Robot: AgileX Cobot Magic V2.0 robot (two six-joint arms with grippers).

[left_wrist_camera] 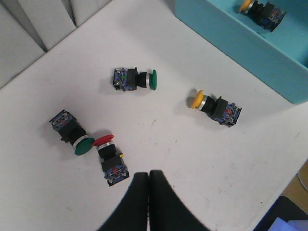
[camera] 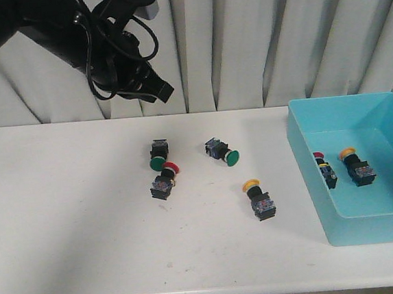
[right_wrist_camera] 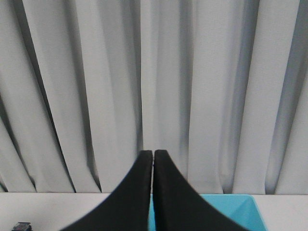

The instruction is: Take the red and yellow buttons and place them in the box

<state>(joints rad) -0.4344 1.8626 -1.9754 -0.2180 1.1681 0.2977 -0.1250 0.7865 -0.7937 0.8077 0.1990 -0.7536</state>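
Two buttons sit in the box, four more wait on the surface.

We see a red button (camera: 165, 183) and a yellow button (camera: 259, 198) lying on the white surface (camera: 65, 220), beside the turquoise box (camera: 369, 231). Our left claw (left_wrist_camera: 148, 179) hangs clenched and empty above them; our right claw (right_wrist_camera: 153, 159) is clenched too, facing the curtain (right_wrist_camera: 216, 86).

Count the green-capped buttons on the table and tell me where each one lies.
2. One green button lies beside the red button at mid-table; the other green button lies to its right, nearer the box. None in the box.
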